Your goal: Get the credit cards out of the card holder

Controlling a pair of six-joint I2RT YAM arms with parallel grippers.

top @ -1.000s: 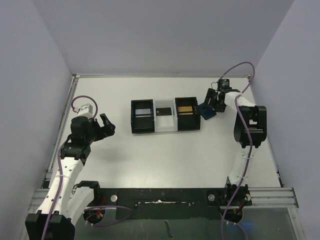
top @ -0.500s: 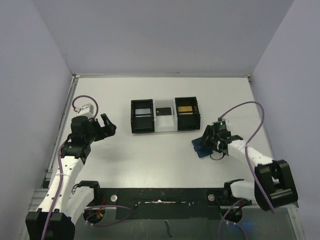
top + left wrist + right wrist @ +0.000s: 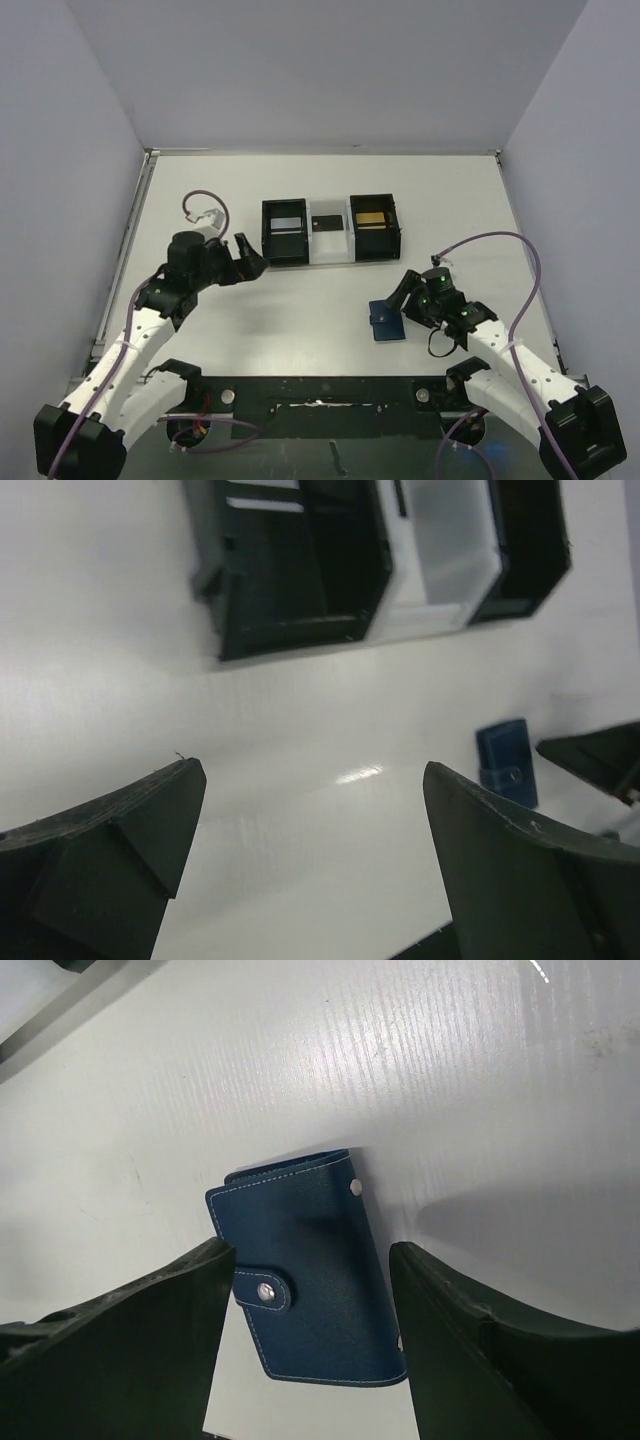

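Now the card holder (image 3: 305,1272) is held closed between the right gripper's (image 3: 305,1310) jaws; left gripper (image 3: 310,810) gapes wide, empty

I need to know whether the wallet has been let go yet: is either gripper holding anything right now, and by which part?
The right gripper is holding the card holder. The card holder is closed, gripped between the right gripper's fingers. The left gripper is open and empty.

Navy-blue card holder (image 3: 305,1270) held by the right gripper, folded shut, strap snapped; gold card (image 3: 373,216) boxed.
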